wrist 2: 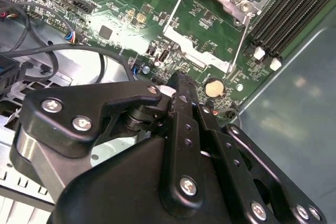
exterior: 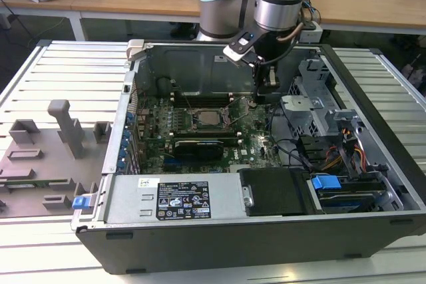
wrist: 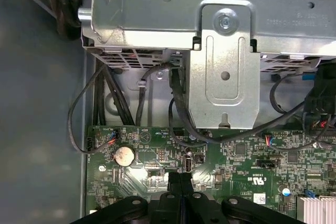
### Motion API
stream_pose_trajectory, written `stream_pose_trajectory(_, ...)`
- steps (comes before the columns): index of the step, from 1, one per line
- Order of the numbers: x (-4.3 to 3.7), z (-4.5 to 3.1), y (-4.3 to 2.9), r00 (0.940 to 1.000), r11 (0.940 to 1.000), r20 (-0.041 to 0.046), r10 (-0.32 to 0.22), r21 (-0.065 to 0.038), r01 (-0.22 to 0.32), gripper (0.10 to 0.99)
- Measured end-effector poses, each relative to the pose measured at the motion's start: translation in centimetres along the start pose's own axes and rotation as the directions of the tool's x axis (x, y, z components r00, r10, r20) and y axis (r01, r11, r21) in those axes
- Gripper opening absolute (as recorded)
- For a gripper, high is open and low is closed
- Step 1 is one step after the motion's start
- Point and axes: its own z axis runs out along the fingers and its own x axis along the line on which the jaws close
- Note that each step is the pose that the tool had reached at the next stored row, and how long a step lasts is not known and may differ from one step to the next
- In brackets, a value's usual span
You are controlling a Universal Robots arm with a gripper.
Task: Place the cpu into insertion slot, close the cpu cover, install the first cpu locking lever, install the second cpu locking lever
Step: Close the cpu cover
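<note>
- The computer case (exterior: 200, 244) lies mid-counter (exterior: 60, 71), with the fixture block (exterior: 46, 157) at the exterior view's left.
- Inside, the cpu (exterior: 208, 119) sits amid the motherboard (exterior: 249, 139); the pincer (exterior: 258, 101) hangs beside it.

Black jaws over green motherboard (wrist 2: 121, 3); dull silver cpu (exterior: 208, 119) near them; blue latch (exterior: 326, 182), dark grey case (exterior: 219, 244) farther off

Bright, even light from above, glare on the motherboard (wrist: 231, 161), soft shadow inside the case (exterior: 193, 68).
</note>
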Motion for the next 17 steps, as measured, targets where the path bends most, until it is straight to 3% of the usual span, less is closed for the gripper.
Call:
stream_pose_trajectory(4, 0.02, 0.56, 0.01, 1.0, 1.0, -0.0009, 0.0, 0.001, 0.0, 0.106)
stream_pose_trajectory(5, 0.03, 0.62, 0.03, 1.0, 1.0, -0.0015, -0.001, 0.008, 0.001, 0.106)
stream_pose_trajectory(7, 0.03, 0.71, 0.09, 1.0, 0.9994, -0.0019, -0.001, 0.034, 0.001, 0.106)
stream_pose_trajectory(9, 0.03, 0.83, 0.2, 1.0, 0.9976, -0.0025, -0.002, 0.069, 0.003, 0.106)
stream_pose_trajectory(15, 0.04, 0.84, 0.19, 1.0, 0.9975, -0.0028, -0.002, 0.07, 0.002, 0.106)
stream_pose_trajectory(17, 0.06, 0.83, -0.35, 1.0, 0.9975, -0.0034, -0.002, 0.07, 0.003, 0.106)
